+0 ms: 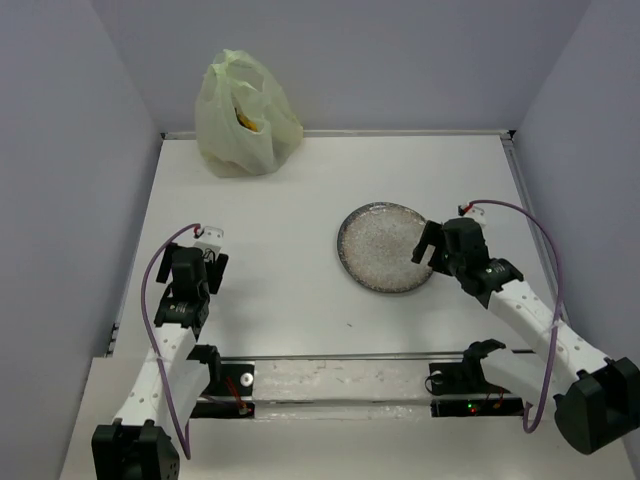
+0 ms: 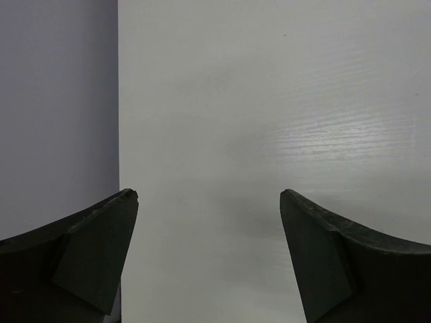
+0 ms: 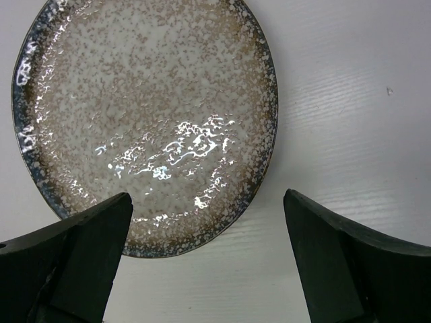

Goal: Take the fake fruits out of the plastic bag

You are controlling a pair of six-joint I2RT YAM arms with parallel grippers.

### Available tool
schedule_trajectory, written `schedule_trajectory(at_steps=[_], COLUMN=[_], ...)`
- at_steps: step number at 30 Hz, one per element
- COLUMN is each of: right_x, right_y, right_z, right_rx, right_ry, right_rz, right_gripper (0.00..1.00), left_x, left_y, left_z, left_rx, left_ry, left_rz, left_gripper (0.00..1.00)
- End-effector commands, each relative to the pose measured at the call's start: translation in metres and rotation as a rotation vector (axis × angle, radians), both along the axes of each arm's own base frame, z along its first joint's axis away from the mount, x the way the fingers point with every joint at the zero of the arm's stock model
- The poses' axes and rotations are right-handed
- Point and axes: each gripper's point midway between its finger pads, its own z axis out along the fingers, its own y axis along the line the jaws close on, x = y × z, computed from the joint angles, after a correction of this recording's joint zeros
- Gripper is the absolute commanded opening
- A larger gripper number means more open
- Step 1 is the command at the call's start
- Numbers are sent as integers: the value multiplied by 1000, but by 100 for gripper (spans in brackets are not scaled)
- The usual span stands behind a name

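The plastic bag (image 1: 245, 115) sits at the table's (image 1: 300, 190) far left corner against the back wall (image 1: 400, 60), fake fruits (image 1: 246, 121) showing yellow inside. Open tabletop separates it from both arms. The left gripper (image 2: 209, 196) hovers by the left edge, jaws wide, holding nothing. The right gripper (image 3: 207, 195), equally spread, hangs over the speckled plate's (image 3: 148, 101) right rim.

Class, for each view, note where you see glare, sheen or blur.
Right wrist: white glare patches on the plate; the right pincer looks soft-edged. Left wrist: pale sheen across the table. Top external: even light, only faint shadows.
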Motion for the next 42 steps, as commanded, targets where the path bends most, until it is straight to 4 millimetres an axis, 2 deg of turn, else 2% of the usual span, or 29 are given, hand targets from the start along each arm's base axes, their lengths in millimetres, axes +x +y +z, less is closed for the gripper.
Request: schedule_trajectory(at_steps=[1,4,7,9,10,12,14,15,17,18,19,20,21,22,23,24,25,26,29,32,33,35,36,37,38,39,40,41,42], right_x=[2,4,9,14,20,26,35,38,44,48,51,53,58,60,62,64,68,70,78,90,93,103,106,110,114,122,126,131,141], right_y=[2,2,2,5,7,11,16,18,22,26,27,28,30,31,34,37,40,43,49,57,61,69,72,75,77,83,89,91,101], right_z=[-3,-3,7,15,22,30,37,39,41,41,42,42,42,42,42,42,42,43,44,46,46,47,47,49,49,52,55,57,66], right_rx=[7,-3,-19,-22,-29,-29,-31,-28,-25,-20,-20,-20,-21,-20,-12,-8,-9,-5,2,7,14,21,22,26,25,32,42,38,58], right_ry=[3,4,-19,-38,-50,-61,-66,-70,-70,-64,-66,-65,-60,-57,-52,-48,-43,-41,-30,-25,-21,-14,-8,-8,-7,-9,-9,-12,-25], right_rz=[-1,5,18,34,47,66,83,87,95,103,107,108,108,108,115,124,136,146,162,177,188,215,223,232,240,255,276,281,315], right_gripper=[100,100,100,100,100,100,100,100,100,100,100,100,100,100,100,100,100,100,100,100,100,100,100,100,100,100,100,100,100], left_x=[9,16,29,43,59,77,110,143,174,195,227,244,278,295,305,319,343,349,372,376,378,379,382,382,382,379,377,373,363], left_y=[-5,-5,-14,-24,-39,-58,-79,-86,-100,-104,-109,-111,-107,-101,-96,-91,-82,-77,-63,-52,-51,-44,-43,-42,-41,-48,-55,-63,-82], left_z=[14,27,56,98,133,168,173,202,219,273,255,303,275,280,320,318,290,312,293,297,284,282,277,277,277,281,273,286,293], left_rx=[-42,-32,32,92,67,24,-23,-26,-95,-118,-182,-201,-203,-205,-219,-209,-181,-173,-118,-61,-46,-32,-40,-51,-71,-91,-112,-134,-171], left_ry=[-53,-73,-79,-126,-195,-247,-186,-197,-182,-287,-242,-347,-297,-320,-413,-417,-383,-443,-472,-538,-517,-521,-515,-517,-520,-515,-488,-508,-495], left_rz=[3,-4,-129,-248,-327,-407,-464,-461,-448,-442,-401,-384,-324,-273,-226,-187,-114,-90,-1,36,35,58,58,58,59,20,-12,-58,-164], left_gripper=[99,99,99,99,99,99,99,99,99,99,99,99,99,99,99,99,99,99,99,99,99,97,90,76,33,12,0,0,0])
